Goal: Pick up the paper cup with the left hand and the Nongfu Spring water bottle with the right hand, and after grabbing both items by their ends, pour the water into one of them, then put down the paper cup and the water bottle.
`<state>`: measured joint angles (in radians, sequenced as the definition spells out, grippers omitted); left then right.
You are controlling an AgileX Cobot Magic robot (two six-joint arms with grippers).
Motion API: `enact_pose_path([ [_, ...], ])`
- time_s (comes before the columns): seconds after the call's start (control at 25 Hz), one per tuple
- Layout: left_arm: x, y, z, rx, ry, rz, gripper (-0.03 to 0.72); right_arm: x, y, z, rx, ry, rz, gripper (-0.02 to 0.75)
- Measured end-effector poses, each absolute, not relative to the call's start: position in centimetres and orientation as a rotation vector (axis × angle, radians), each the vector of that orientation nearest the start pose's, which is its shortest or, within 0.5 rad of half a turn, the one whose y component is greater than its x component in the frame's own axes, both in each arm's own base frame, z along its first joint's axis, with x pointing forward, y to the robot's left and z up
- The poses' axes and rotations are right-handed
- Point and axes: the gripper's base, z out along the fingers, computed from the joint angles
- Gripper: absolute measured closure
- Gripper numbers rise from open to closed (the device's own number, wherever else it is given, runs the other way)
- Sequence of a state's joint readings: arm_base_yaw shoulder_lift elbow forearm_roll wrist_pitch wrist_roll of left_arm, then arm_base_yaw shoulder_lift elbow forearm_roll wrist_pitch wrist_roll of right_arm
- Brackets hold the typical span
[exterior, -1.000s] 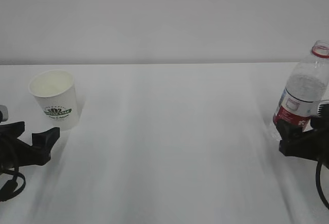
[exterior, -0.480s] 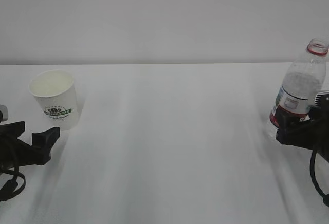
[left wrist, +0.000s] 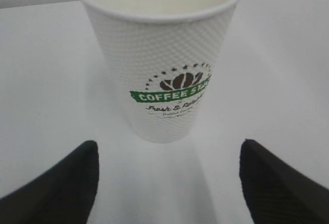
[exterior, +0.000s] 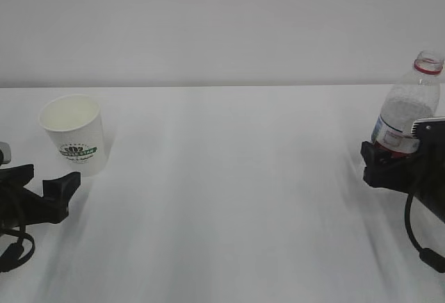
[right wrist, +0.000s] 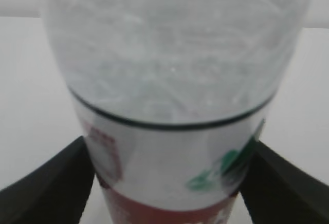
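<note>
Two black grippers sit at opposite edges of the white table, each beside its own item. On the left, the paper cup stands upright with its green coffee logo facing the left hand, whose fingers are spread wide on either side of the cup's base in the wrist view, clear of its wall and holding nothing; neither cup nor hand has shifted from the earlier frames. On the right, the Nongfu Spring water bottle, which leaned towards the right a second ago, still leans slightly that way. The right hand has moved in against its label. In the right wrist view the black fingers flank the bottle very closely; whether they touch or grip it cannot be told.
</note>
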<state>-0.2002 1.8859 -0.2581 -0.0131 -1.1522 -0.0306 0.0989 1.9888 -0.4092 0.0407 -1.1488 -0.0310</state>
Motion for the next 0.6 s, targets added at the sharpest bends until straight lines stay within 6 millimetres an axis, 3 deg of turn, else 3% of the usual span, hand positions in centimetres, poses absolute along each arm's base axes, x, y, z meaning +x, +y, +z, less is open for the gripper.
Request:
enact_pose_path([
  [0.6, 23.4, -4.6, 9.5, 0.147, 1.956, -0.140, 0.073, 29.7, 2.4, 9.5, -0.044, 1.842, 0.024, 0.076],
])
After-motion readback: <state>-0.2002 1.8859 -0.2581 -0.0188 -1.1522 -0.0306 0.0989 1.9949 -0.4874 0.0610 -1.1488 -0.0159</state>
